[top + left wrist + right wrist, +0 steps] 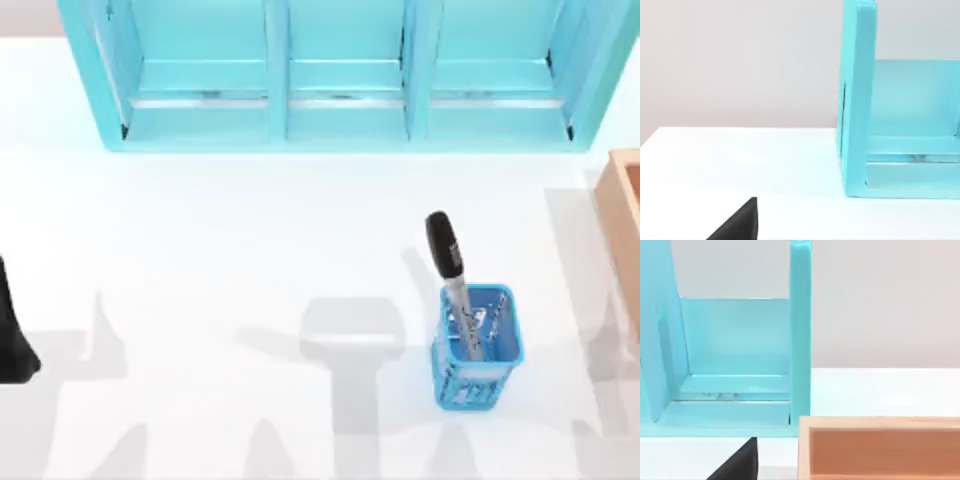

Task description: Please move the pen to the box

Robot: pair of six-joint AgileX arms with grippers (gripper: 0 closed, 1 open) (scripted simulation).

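Note:
The pen (447,262), with a black cap and a grey barrel, stands tilted in a small blue mesh basket (478,350) right of the table's middle, its cap leaning toward the back. The tan box (625,215) sits at the table's right edge, partly cut off, and its thick wall (880,447) lies close in the right wrist view. My left arm (12,335) is parked at the left edge, far from the pen. A dark part of my left gripper (740,225) shows low in the left wrist view, and a dark part of my right gripper (740,462) shows beside the box.
A big light-blue shelf unit (340,80) spans the back of the white table (250,250); its end panels (857,100) (800,330) stand near each wrist camera. Open white tabletop lies between the basket and the box.

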